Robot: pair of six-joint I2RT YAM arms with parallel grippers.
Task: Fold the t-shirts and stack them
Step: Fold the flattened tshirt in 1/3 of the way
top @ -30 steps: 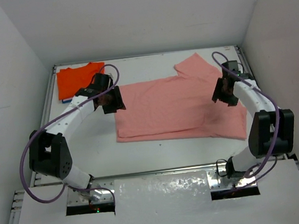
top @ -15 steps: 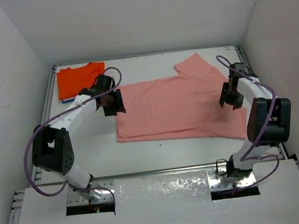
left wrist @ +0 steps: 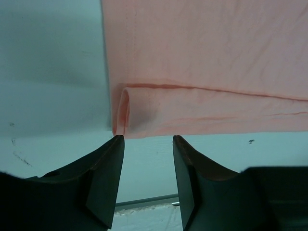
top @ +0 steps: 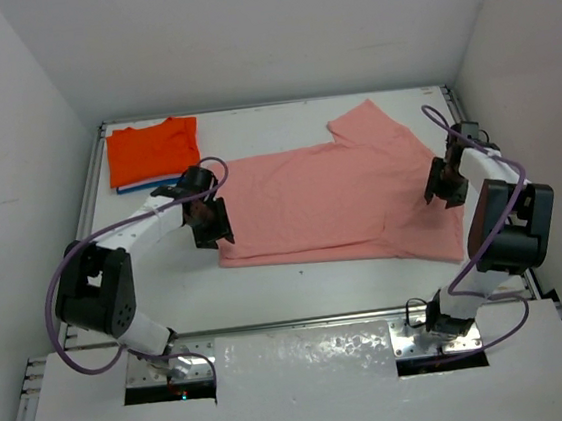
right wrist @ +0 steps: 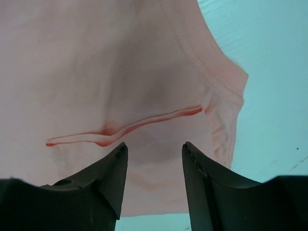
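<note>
Since the earlier frame, left gripper (top: pixel 210 223) had drawn back to the pink t-shirt (top: pixel 330 200) corner, and right gripper (top: pixel 446 181) had moved outward over its sleeve. Left wrist: jaws spread, folded corner just ahead of the fingertips (left wrist: pixel 117 144). Right wrist: jaws spread, cloth lay beneath, unpinched.

A plain salmon-pink t-shirt (top: pixel 330 200) lay between the black left gripper (top: pixel 209 223) and right gripper (top: pixel 442 181); beyond the left, an orange t-shirt (top: pixel 151 149) over a blue edge (top: pixel 146 185).

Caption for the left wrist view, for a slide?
Open left claw poised at folded corner of salmon-pink t-shirt on table.
</note>
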